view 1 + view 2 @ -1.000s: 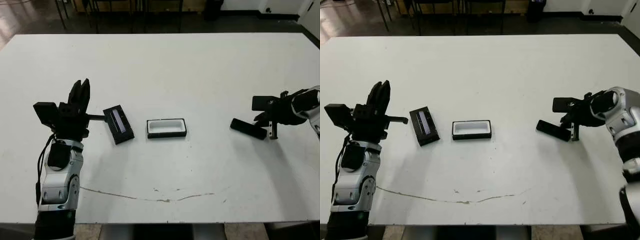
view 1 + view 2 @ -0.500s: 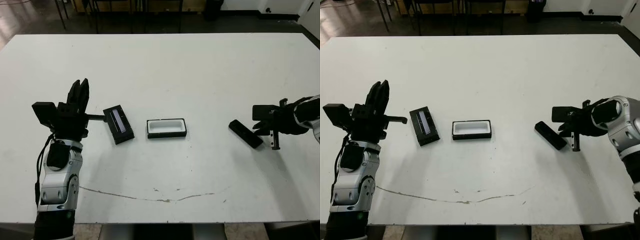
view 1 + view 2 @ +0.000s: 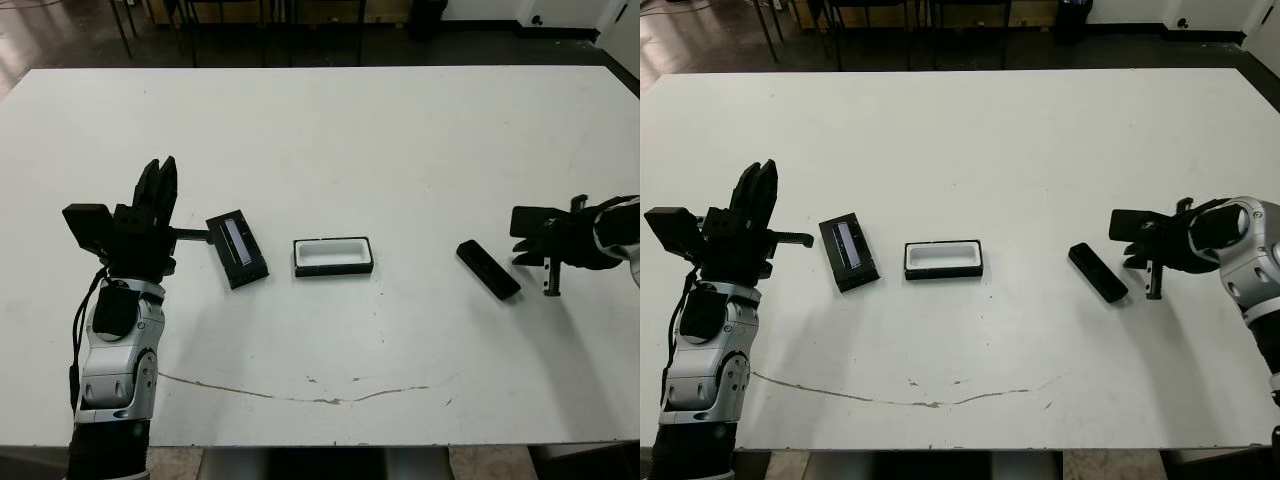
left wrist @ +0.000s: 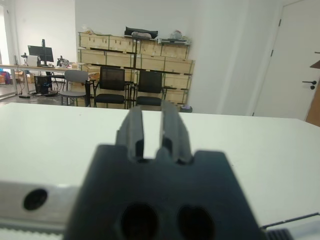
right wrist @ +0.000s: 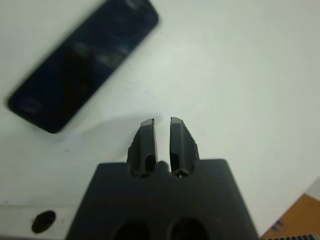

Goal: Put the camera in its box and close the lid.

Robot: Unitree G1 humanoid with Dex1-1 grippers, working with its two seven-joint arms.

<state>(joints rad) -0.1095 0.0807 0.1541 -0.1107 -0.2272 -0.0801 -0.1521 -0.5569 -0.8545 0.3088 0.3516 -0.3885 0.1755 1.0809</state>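
The camera [image 3: 489,270], a slim black bar, lies flat on the white table at the right; it lies in the right wrist view's upper left part [image 5: 82,65]. My right gripper [image 3: 548,290] hangs just right of it, apart from it, fingers shut on nothing [image 5: 161,121]. The box [image 3: 334,256], a black tray with white lining, sits open near the table's middle. Left of it lies the lid [image 3: 237,249], a flat black panel with a glossy strip. My left gripper [image 3: 160,170] is raised left of the lid, fingers pointing away from me and shut on nothing [image 4: 151,112].
A thin brown crack line [image 3: 300,395] runs across the table near its front edge. Chairs and wooden crates [image 4: 135,65] stand beyond the far edge. The table's right edge is close behind my right arm [image 3: 615,225].
My right gripper has drawn back to the right, off the camera. The camera has swung round and now lies alone on the table. The left arm has barely moved.
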